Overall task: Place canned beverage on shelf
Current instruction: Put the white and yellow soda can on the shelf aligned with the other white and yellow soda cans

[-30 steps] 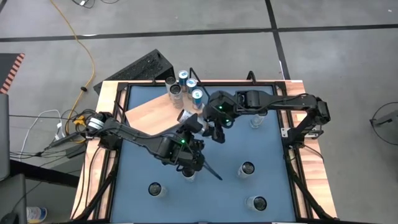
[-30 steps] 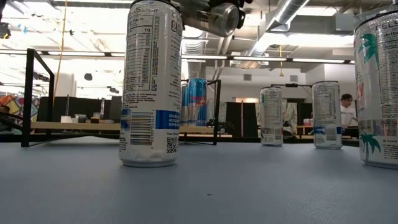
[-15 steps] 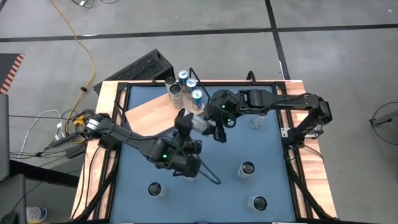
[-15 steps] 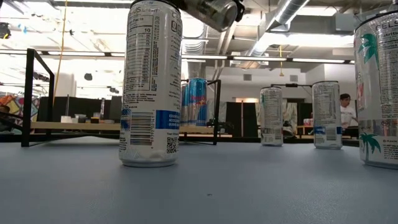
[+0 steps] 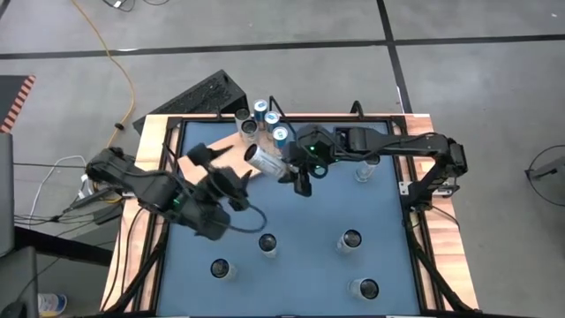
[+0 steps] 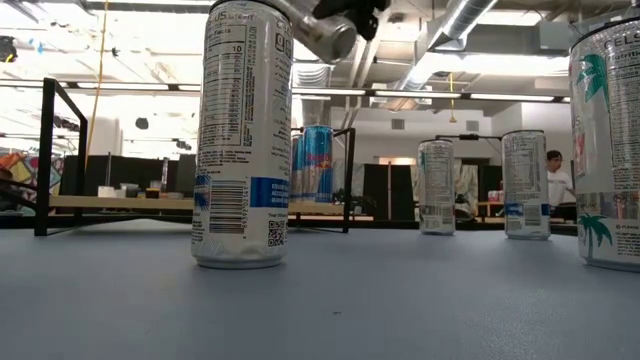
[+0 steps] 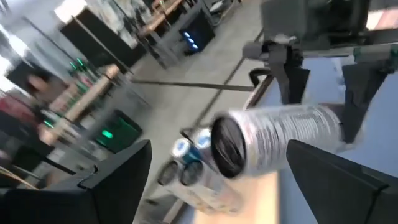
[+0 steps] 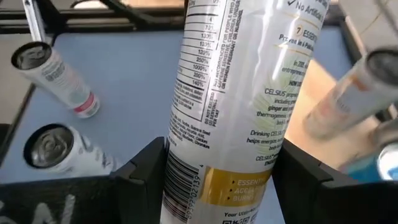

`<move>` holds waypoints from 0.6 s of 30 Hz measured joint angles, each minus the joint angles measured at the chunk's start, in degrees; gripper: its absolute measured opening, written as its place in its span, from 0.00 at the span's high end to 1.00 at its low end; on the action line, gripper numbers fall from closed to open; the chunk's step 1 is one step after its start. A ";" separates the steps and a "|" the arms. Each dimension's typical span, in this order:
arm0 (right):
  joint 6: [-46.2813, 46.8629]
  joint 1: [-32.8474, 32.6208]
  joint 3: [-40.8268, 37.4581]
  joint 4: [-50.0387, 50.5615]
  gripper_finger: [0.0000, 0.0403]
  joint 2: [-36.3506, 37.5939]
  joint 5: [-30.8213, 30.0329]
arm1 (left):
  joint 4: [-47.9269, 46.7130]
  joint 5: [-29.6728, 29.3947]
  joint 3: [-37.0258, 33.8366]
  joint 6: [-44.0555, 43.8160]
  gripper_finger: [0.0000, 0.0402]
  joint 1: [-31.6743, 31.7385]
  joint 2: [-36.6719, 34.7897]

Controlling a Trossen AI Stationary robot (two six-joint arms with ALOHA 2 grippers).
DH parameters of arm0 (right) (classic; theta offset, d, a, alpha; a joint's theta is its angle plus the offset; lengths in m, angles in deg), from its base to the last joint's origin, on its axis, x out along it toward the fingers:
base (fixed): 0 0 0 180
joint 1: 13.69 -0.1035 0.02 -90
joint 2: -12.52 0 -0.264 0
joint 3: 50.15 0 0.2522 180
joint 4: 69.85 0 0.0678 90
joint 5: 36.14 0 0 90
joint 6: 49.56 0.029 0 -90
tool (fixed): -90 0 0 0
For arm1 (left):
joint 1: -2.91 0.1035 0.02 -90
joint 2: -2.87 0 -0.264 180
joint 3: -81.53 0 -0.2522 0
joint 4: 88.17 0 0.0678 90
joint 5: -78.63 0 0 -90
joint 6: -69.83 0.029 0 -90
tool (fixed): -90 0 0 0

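The right hand [image 5: 296,174] clenches a can [image 5: 265,161] tipped on its side above the near edge of the shelf [image 5: 216,157], close to the five cans [image 5: 263,122] at its far end, while the left hand [image 5: 205,162], fingers spread and empty, hangs over the bench's [image 5: 380,221] left side.

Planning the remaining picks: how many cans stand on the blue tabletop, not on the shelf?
5. One can front left, one left of centre, one right of centre, one front right, one partly under the right arm. The arms may hide others.
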 joint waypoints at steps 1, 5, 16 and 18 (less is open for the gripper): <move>-0.90 -0.29 0.00 -0.99 0.45 0.34 -0.82 | 0.14 0.22 -1.39 -2.33 0.11 -0.53 -1.19; -2.63 -1.33 0.02 -6.39 0.45 2.28 -2.96 | 2.96 -2.96 -7.93 -11.23 0.11 -4.61 -7.41; -3.63 -4.72 0.13 -20.95 0.45 4.04 -2.04 | 26.56 -6.07 -28.95 -14.68 0.11 -10.52 -20.34; -3.44 -5.59 0.13 -22.31 0.45 3.71 1.04 | 34.05 -2.20 -31.65 -8.87 0.11 -10.39 -20.66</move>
